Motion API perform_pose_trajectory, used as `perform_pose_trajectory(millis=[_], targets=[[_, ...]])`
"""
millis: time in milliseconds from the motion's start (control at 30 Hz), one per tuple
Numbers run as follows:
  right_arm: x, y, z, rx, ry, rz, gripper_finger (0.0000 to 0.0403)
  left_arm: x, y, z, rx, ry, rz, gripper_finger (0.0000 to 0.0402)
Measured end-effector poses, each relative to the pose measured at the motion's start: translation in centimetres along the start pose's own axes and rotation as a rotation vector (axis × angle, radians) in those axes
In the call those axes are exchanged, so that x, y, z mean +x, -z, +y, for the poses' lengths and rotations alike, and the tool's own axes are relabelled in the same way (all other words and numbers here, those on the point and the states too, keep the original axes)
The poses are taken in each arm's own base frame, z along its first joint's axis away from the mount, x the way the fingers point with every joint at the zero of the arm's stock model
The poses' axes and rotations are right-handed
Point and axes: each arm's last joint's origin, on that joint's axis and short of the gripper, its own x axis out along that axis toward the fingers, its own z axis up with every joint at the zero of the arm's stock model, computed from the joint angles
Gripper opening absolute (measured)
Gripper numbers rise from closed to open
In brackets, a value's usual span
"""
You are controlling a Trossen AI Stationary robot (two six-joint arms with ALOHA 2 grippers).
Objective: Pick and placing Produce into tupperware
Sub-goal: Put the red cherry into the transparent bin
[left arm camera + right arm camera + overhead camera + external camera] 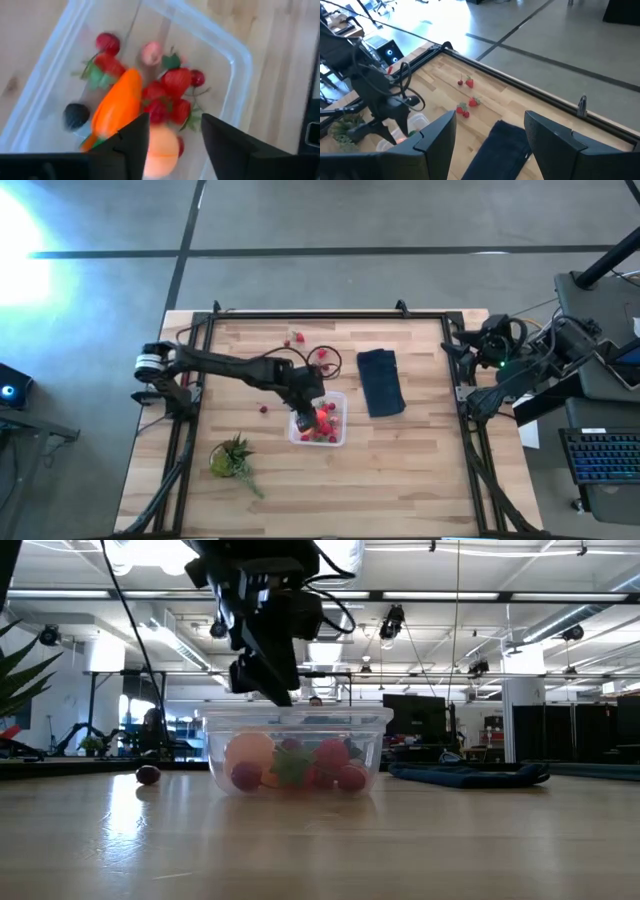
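Observation:
The clear tupperware stands on the table near its middle. In the left wrist view it holds the elongated orange piece, the peach ball, several red strawberries, a pink piece and a dark one. My left gripper hangs open just above the box's left part and holds nothing. Loose berries lie on the far side of the table, and one more berry lies left of the box. My right gripper waits open at the table's right edge.
The dark navy folded cloth lies right of the box. A green leafy bunch sits at the near left. A black cable loop hangs from my left arm. Bare wood shows along the near edge.

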Motion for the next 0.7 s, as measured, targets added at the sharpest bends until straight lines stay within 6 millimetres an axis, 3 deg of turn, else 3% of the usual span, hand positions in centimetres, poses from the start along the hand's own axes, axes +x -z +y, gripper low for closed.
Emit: perform_pose_trajectory(millis=[133,267,367,467,533,700], targets=[[0.0,0.0,0.0,0.000,0.000,0.001,0.0226,-2.1,0.8,0.1,-0.040,-0.106,0.076,0.0205],[0.0,0.0,0.0,0.004,-0.001,0.000,0.0226,-5.2,3.3,1.3,-0.240,-0.353,0.211,0.0214],[0.0,0.0,0.0,-0.007,0.000,-0.002,0.0226,-6.0,4.7,2.0,0.002,-0.477,0.287,0.0202],[0.0,0.0,0.0,-0.023,0.001,-0.004,0.0226,-6.0,6.0,1.7,0.433,-0.411,0.376,0.0187],[0.0,0.0,0.0,-0.021,0.002,-0.005,0.0226,-5.3,6.7,2.0,0.619,-0.372,0.423,0.0179],[0.0,0.0,0.0,-0.001,0.002,-0.006,0.0226,-3.7,7.7,3.1,0.685,-0.365,0.450,0.0171]])
